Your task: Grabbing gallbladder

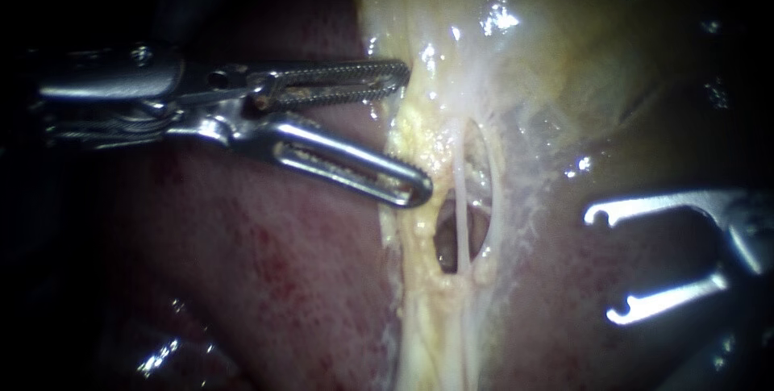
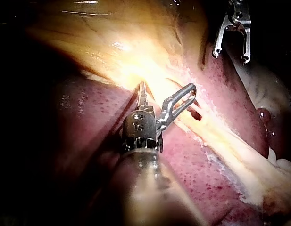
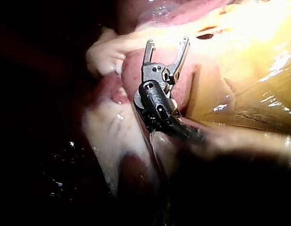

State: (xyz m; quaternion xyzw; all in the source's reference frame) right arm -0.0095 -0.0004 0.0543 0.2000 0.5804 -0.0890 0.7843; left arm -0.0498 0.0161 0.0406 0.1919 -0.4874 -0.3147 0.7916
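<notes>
Gallbladder lies across the upper middle of the endoscope view: a pale yellow-tan, wet, glistening wall that runs down into a lumpy yellow fatty fringe beside the dark red, speckled liver. Judged soft, slack and slippery. The thin wall would likely tear if pinched hard, so a broad bite on the thicker fringed edge looks safer than the bare sheet. Left instrument: steel jaws, slotted and finely toothed, standing apart, tips right at that yellow edge, nothing held between them. Right instrument: smooth jaws with small hooked tips, also apart, well off to the side. Thin whitish tube crosses a small window just beyond the left tips; best avoided.
</notes>
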